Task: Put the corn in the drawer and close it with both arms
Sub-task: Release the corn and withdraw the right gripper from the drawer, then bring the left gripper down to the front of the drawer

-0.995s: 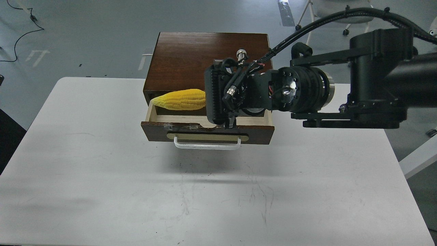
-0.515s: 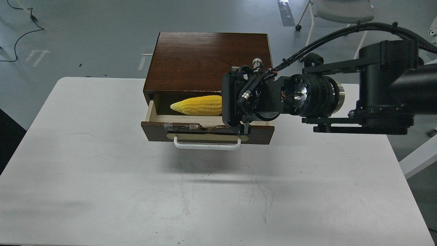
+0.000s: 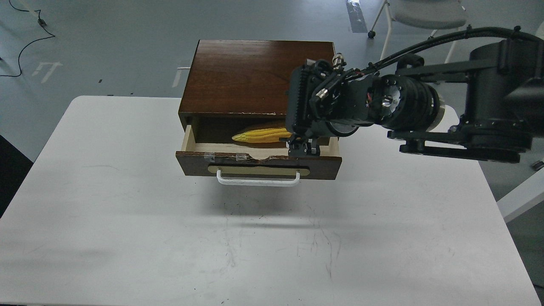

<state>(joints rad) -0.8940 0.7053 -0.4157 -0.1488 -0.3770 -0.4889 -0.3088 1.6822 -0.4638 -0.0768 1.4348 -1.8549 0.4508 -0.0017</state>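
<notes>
The drawer point(image 3: 323, 166) stands pulled open at the front of a dark wooden cabinet point(image 3: 250, 72), its white bar handle point(image 3: 257, 181) facing me. The yellow corn point(image 3: 260, 135) lies low inside the drawer in shadow, tip pointing left. Its right end is hidden behind my right gripper point(image 3: 297, 127). The right arm comes in from the right and the gripper hangs over the drawer's right half. Its fingers are dark and overlap, so I cannot tell whether they are open or still touch the corn. The left arm is out of view.
The cabinet sits at the back middle of a white table point(image 3: 127, 212). A chair base point(image 3: 420, 17) and grey floor lie beyond the table. A black cable point(image 3: 29, 38) lies on the floor at the far left.
My right gripper has moved right and up. The corn has moved right with it and now sits lower, down inside the drawer instead of above its left side.
</notes>
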